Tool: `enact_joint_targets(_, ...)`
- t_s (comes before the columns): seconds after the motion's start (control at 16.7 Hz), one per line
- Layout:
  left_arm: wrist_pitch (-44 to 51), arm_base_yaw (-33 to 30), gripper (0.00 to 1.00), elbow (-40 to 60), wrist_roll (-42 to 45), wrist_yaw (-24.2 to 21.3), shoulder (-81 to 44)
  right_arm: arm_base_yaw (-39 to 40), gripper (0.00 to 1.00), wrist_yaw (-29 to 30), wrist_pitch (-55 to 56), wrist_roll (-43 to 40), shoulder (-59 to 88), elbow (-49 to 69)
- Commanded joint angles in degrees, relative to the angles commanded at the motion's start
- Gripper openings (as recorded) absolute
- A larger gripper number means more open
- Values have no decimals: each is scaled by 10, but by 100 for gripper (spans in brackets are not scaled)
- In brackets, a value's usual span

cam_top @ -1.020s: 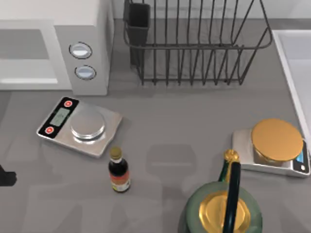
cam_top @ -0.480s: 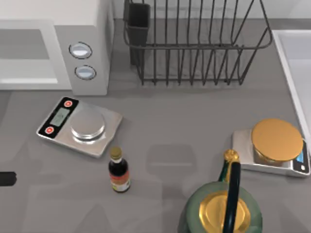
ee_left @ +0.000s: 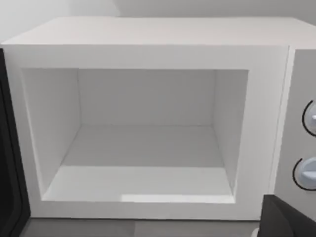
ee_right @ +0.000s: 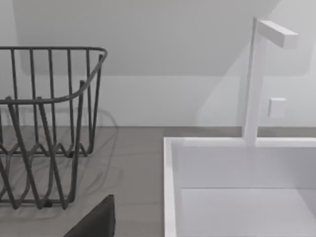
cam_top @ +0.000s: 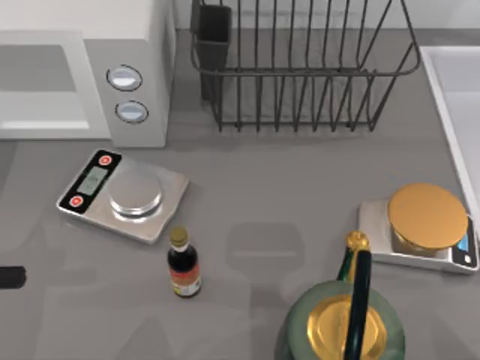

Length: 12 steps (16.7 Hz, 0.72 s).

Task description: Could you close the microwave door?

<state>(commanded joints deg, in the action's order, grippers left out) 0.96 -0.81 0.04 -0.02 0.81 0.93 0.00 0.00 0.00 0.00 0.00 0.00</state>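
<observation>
Your inventory, counter surface:

- Microwave (cam_top: pixel 90 75): back left corner, cavity open and bare in the left wrist view; door (ee_left: pixel 9 163) swung out, a dark edge beside the opening.
- Left gripper (cam_top: pixel 10 277): at the counter's left edge, in front of the microwave; you cannot tell its finger state.
- Silver kitchen scale (cam_top: pixel 124 195): just in front of the microwave.
- Dish rack (cam_top: pixel 300 67): back edge.
- Sauce bottle (cam_top: pixel 182 264): front, left of centre.
- Gold-topped scale (cam_top: pixel 424 225): right edge.
- Green kettle (cam_top: pixel 345 322): front edge.
- Sink (ee_right: pixel 237 187): back right corner.

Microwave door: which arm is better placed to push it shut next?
Left, probably. Its wrist camera faces the big white boxy microwave, cavity open, dark door edge beside it. The right wrist camera faces the white sink.
</observation>
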Motion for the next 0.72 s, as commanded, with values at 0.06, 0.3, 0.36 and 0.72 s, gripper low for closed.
enact_joint_targets(0.06, 14, -10, 0, 1, 0, 10, 14, 0, 100, 0, 0, 0, 0, 0)
enact_joint_targets(0.3, 97, -64, 0, 3, -1, 64, 93, 0, 100, 0, 0, 0, 0, 0)
enact_joint_targets(0.36, 115, -76, 0, 4, -2, 76, 111, 0, 100, 0, 0, 0, 0, 0)
enact_joint_targets(0.72, 150, -100, 0, 5, -2, 100, 144, 0, 100, 0, 0, 0, 0, 0)
